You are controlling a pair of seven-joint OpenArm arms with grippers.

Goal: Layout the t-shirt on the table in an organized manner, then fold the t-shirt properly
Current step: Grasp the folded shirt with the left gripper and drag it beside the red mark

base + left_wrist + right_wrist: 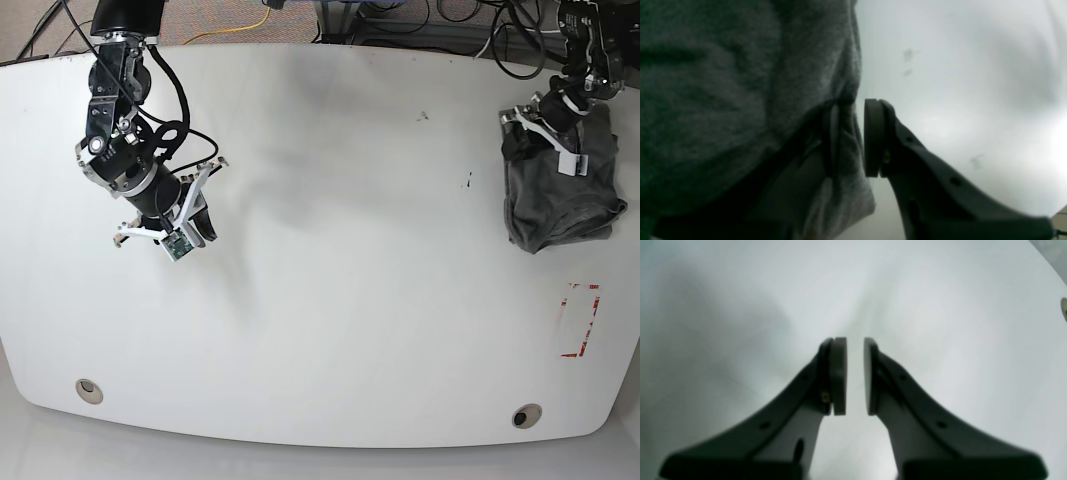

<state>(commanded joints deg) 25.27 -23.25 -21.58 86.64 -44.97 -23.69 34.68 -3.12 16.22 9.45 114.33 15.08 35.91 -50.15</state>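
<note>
The dark heather-grey t-shirt [560,195] lies loosely folded in a bundle at the far right of the white table [330,300]. My left gripper [548,125] sits at the bundle's upper left edge. In the left wrist view, the t-shirt [723,100] fills the left half, and a fold of it runs between the pads of the left gripper [851,113], which is shut on it. My right gripper [165,225] hovers over bare table at the left. In the right wrist view, the right gripper [855,373] is open by a narrow gap with nothing in it.
A red tape rectangle [580,320] marks the table below the t-shirt. Two round grommet holes [88,390] [526,415] sit near the front edge. Small dark scuffs [467,181] show left of the shirt. Cables [400,20] lie beyond the far edge.
</note>
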